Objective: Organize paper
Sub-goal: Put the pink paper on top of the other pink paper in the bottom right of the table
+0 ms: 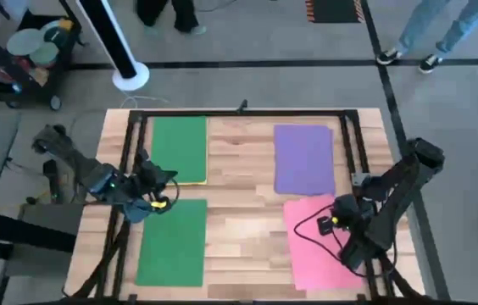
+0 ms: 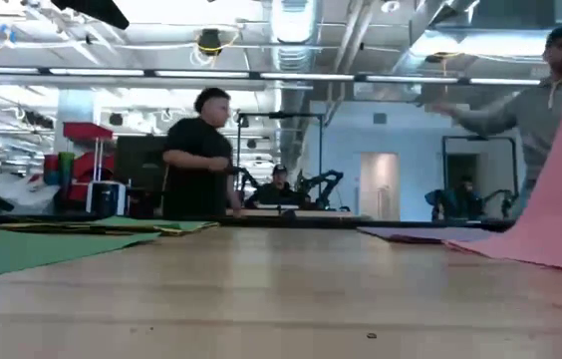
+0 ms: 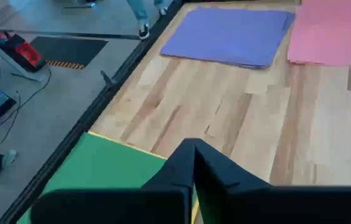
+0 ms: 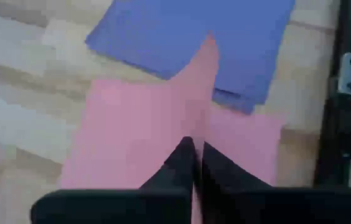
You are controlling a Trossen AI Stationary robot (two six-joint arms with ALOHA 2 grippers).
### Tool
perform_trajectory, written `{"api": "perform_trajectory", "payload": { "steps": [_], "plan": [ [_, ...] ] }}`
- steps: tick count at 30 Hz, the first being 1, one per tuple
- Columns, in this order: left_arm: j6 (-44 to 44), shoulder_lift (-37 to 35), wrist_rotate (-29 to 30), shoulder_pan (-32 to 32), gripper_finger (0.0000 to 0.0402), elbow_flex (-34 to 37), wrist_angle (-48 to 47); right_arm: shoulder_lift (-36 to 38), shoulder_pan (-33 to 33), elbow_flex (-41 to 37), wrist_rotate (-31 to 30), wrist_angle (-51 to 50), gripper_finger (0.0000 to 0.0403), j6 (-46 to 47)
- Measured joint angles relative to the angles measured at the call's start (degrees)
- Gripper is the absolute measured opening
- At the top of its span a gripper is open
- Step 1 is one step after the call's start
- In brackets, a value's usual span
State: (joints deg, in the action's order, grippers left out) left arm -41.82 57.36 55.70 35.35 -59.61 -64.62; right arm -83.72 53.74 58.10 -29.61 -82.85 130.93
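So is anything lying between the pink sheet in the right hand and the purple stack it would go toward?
Nothing visible does. The right hand is shut on a lifted fold of the pink sheet, and only bare wood shows around the adjacent purple stack. The left hand sits across the table by the green sheets.

Lighting is even and diffuse from overhead; the ceiling strip lights (image 2: 261, 72) glare white in the low view. Shadows on the wooden table (image 1: 239, 216) are faint. All views are soft. In the low view the nearest tabletop is out of focus. The right wrist view is blurred throughout.
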Motion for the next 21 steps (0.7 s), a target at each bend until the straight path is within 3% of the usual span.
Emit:
{"api": "perform_trajectory", "payload": {
  "steps": [21],
  "plan": [
    [0.02, 0.0, -0.37, 0.0, 0.0, -0.03, 0.28, 0.0, 3.4, -1.06, -0.44, 1.05, 0.0, -3.31]
  ]
}}
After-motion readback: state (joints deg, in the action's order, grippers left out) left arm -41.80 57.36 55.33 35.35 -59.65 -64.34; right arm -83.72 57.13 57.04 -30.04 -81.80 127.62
